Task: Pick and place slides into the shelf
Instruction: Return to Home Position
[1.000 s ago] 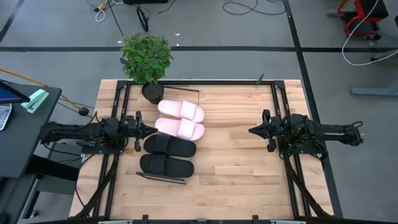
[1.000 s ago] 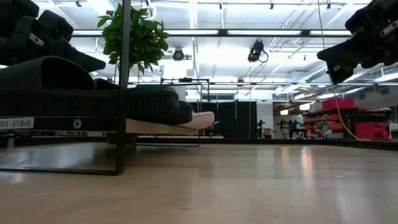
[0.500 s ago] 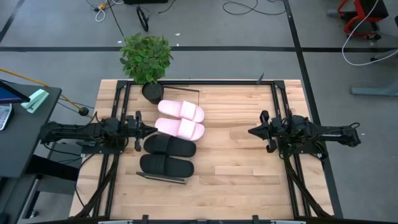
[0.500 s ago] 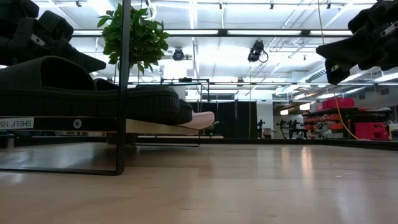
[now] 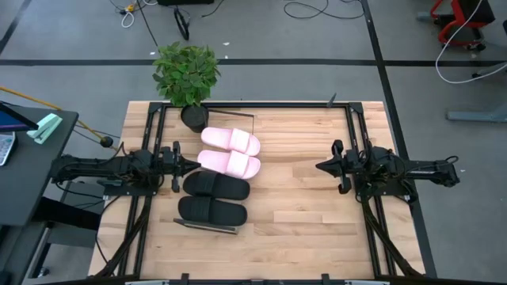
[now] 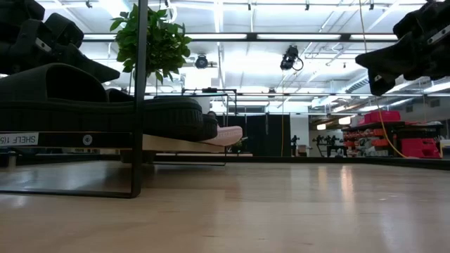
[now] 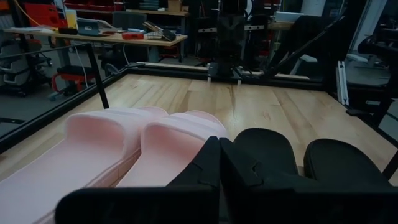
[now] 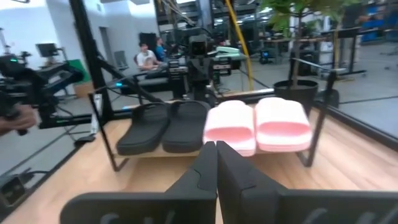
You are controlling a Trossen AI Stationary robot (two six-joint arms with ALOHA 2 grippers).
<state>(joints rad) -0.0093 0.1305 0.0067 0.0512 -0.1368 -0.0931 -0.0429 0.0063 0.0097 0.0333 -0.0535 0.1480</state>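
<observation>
Left gripper (image 5: 187,165) hung with its two fingers pressed together on nothing, their tips pointing inward across the table (image 5: 301,229). Directly ahead of those tips and just beside them lay the four slides, side by side on the shelf (image 6: 176,144). The pink slides (image 5: 230,162) sat ahead and to one side, toward the potted plant (image 5: 186,75), and the black slides (image 5: 215,185) ahead and to the other. Each pair touched along its length and none overhung the dark end frame, so the row looked packed that way to fit the board's length. Right gripper (image 5: 323,166) faced the same row from the opposite side, well apart from it across bare wood, its fingers likewise closed and empty. Both arms lay stretched level and mirrored, which read as a rest pose rather than a reach. Closed fingers made sense there, since nothing remained to be grasped. With no slide lying loose on the tabletop, the placing looked finished. One risk I judged from the layout: the left fingertips sat so near the closest slides that any forward drift could nudge them along the board.
</observation>
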